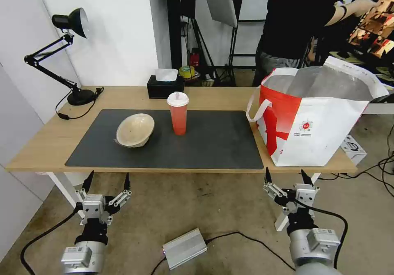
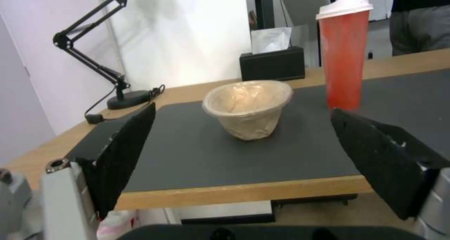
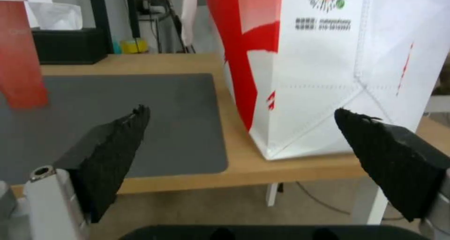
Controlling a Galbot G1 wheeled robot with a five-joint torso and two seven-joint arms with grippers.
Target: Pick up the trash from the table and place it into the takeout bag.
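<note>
Down low, nearest the head camera, both claws hang in front of the table's near edge, over bare concrete floor. On the left, the left claw [image 1: 107,177] has its two black pointed fingers spread wide apart, nothing between them; its wrist view shows the ridged, wedge-shaped pads [image 2: 126,152] framing the bowl ahead.

Up on the table [image 1: 41,143], a long light-wood top on white legs, a black articulated desk lamp [image 1: 67,49] stands at the far left corner, its cord curling beside the base. A big dark grey mat [image 1: 213,143], matte and rectangular, covers the middle. On the mat's left part sits the shallow beige bowl [image 1: 135,130], crumpled and paper-like, tilted a little, with a thin uneven rim. Just to its right stands the orange-red drink cup [image 1: 178,113], upright, translucent plastic, tapered, capped with a white domed lid. Behind the cup, off the mat at the far edge, is a black tissue box [image 1: 165,87] with a white tissue poking up.

Further right, the takeout bag [image 1: 316,127] stands open on the table's right end: boxy, white and red, crinkled silver foil lining, a white loop handle drooping toward the mat, a small round red logo on its front.

Below it, the right claw [image 1: 285,175] is likewise splayed open and empty, its textured black fingers [image 3: 112,155] aimed at the bag's lower corner.
</note>
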